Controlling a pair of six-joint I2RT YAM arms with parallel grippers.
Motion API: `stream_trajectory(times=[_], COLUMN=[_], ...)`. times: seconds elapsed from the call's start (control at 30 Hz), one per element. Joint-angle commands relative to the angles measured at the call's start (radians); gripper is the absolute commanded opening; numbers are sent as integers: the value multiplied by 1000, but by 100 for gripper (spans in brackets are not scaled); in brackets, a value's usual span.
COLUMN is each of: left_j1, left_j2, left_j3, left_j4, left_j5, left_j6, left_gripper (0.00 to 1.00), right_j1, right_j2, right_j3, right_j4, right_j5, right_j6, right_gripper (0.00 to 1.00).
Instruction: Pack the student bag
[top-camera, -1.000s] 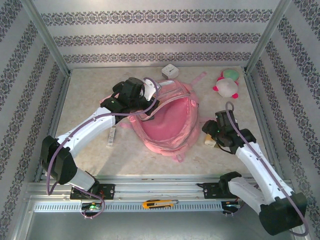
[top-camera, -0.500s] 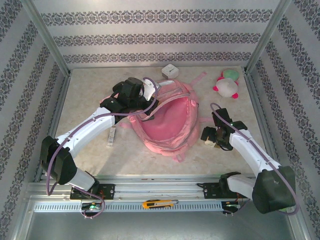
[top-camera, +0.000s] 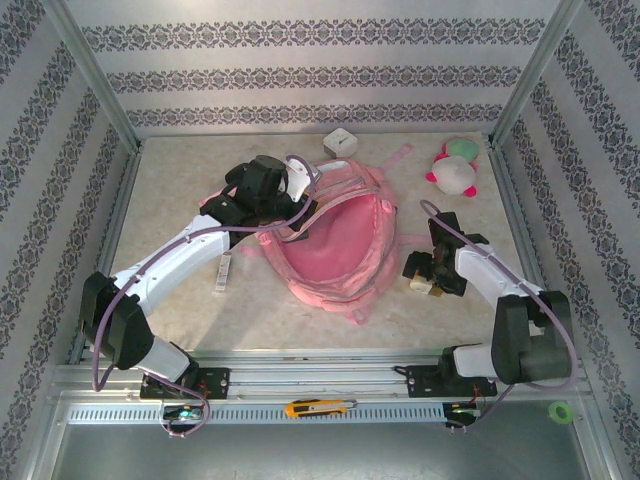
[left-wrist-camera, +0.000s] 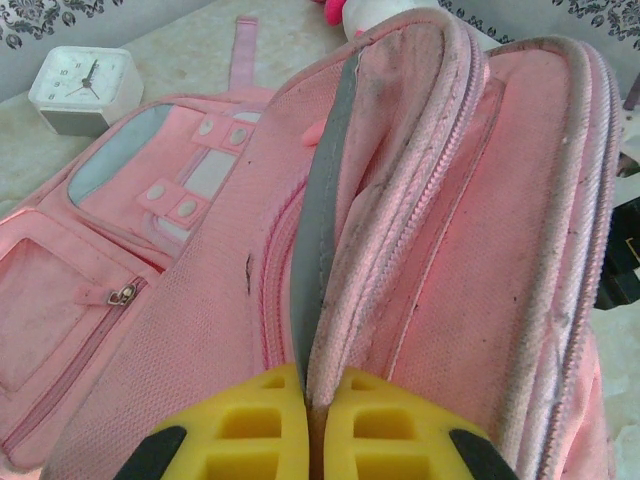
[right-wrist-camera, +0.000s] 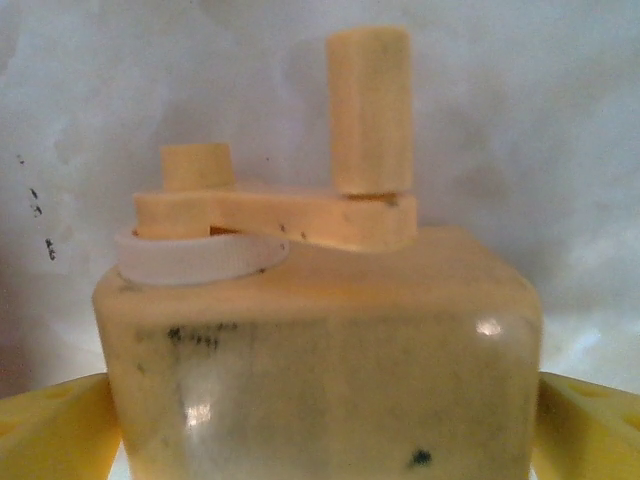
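One student bag (top-camera: 335, 240) is lying open at the middle of the counter (top-camera: 170, 190), its pink lining being shown upward. Around it, single things are being kept apart from it: one small white clock (top-camera: 340, 142) just above its upper edge, one pink-and-white plush toy (top-camera: 455, 168) at the upper right, one slim white item (top-camera: 222, 272) to its left, one orange utility knife (top-camera: 318, 407) on the rail at the bottom centre, and one green ring (top-camera: 560, 410) at the lower right corner. Two tools are being counted. The left tool (top-camera: 295, 215) is being held over the bag's upper left rim. In the left wrist view the left tool (left-wrist-camera: 310, 425) is being closed narrowly on the bag's (left-wrist-camera: 450, 250) grey-edged rim, the fabric being pinched between the yellow fingertips, with the clock (left-wrist-camera: 85, 85) being seen at the upper left. The right tool (top-camera: 428, 272) is being lowered to the counter just right of the bag, near its lower right side but apart from it. One cream block (top-camera: 420, 284) with a crank-like arm on top is being straddled there by the open fingertips. In the right wrist view the cream block (right-wrist-camera: 320, 350) is being flanked on both sides by the yellow fingertips (right-wrist-camera: 50, 425).
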Motion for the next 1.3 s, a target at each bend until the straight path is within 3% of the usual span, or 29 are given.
stream_trajectory(times=[0.0,0.3,0.47,0.63,0.73,0.87,1.07,1.27], left_j1=[25,28,27,27,28,28,27,28], left_j2=[-45,-42,-40,-35,-32,-28,-26,-30], left_j3=[1,5,10,10,4,-1,5,10], left_j4=[86,84,88,100,110,134,155,160], left_j5=[-27,-22,-16,-1,9,30,49,56], left_j6=[5,3,-2,-9,-16,-34,-45,-45], left_gripper=[0,0,0,0,0,0,0,0], right_j1=[-11,-20,-20,-13,54,230,441,528], right_j2=[41,61,-68,-239,-321,-361,-288,-152], right_j3=[9,27,47,76,88,67,50,83], right_j4=[33,8,-45,-72,-54,93,418,615], right_j5=[-47,-44,-89,-236,-264,-250,-178,-131], right_j6=[-27,-20,15,96,185,365,585,692], right_gripper=[96,84,81,80,80,79,79,79])
